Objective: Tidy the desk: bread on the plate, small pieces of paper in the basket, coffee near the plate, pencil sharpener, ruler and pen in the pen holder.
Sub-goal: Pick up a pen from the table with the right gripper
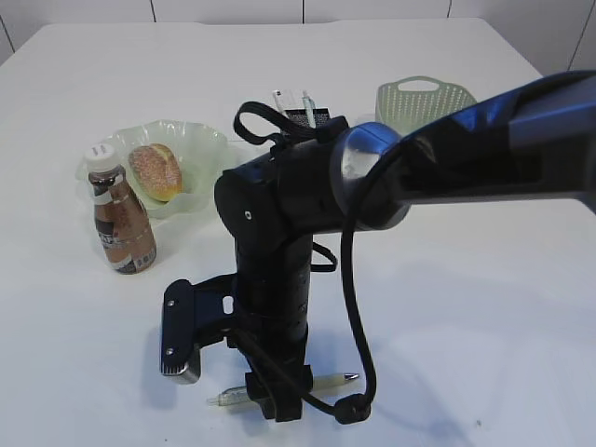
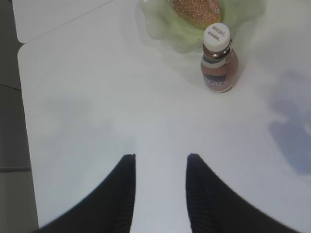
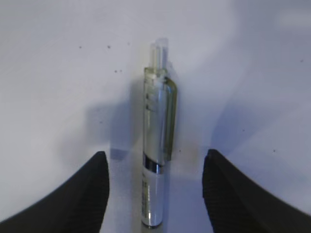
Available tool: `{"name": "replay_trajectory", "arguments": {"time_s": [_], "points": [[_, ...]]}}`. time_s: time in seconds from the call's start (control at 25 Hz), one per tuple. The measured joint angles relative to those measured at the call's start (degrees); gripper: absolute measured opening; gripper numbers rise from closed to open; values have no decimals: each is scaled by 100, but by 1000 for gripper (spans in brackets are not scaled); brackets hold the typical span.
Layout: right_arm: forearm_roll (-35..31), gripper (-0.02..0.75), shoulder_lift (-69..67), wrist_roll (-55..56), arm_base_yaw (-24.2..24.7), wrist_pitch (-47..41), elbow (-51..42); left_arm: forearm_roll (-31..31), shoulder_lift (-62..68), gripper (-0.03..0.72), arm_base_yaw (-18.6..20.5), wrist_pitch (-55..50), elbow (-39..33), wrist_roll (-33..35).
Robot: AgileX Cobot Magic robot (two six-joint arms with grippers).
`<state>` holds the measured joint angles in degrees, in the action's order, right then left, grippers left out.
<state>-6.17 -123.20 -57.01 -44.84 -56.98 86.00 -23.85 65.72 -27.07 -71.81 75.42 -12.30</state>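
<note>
Right gripper (image 3: 155,167) fingers spread either side of pen (image 3: 158,155) | pen: clear silvery barrel, clip, lying near desk (image 1: 484,279) front edge | left gripper (image 2: 160,167) fingers spread, holding nothing

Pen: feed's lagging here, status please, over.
Right hand open, straddling pen on desk, no grip yet. Left hand open, empty, high above desk. Bread on plate. Nothing blocking pen.
</note>
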Motion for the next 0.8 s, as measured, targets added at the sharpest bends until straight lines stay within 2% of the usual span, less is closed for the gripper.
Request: {"name": "replay_trajectory", "arguments": {"time_s": [0.8], "points": [[-35,478,-137,-2,0,0,0,10,0,244,0,0,0,0]]}}
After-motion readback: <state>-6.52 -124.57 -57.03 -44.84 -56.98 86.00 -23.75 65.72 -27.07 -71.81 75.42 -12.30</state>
